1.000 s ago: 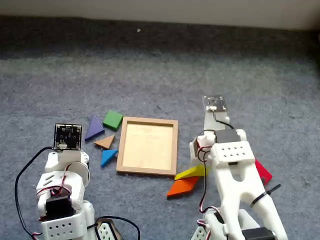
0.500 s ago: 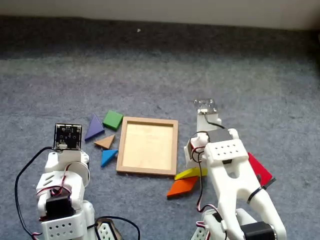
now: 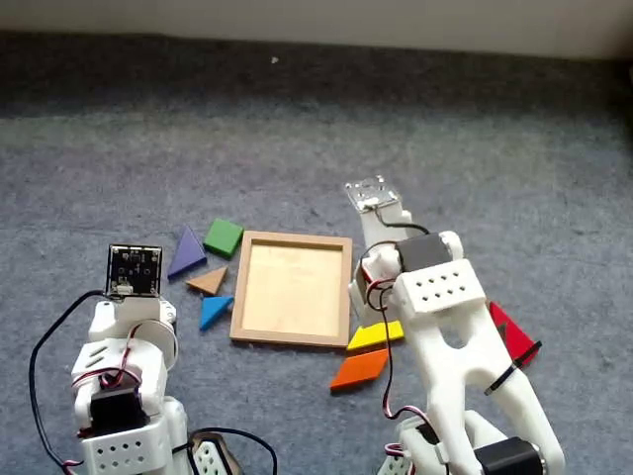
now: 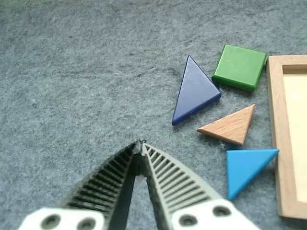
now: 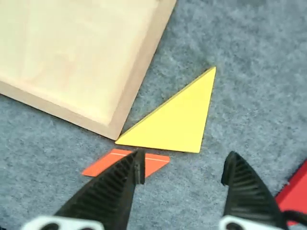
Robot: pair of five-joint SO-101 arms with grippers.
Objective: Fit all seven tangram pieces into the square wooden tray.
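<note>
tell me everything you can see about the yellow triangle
The yellow triangle is a thin, smooth-faced piece lying flat on the grey carpet, outside the wooden tray. One sharp tip meets the tray's outer corner. The orange piece lies alongside, a thin strip of carpet between. The open right gripper hangs close, not touching it.

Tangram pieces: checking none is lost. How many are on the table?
7, all outside the tray: navy triangle, green square, tan triangle and blue triangle left of it; yellow triangle and orange parallelogram at its near right corner; red triangle farther right, partly behind the right arm.
</note>
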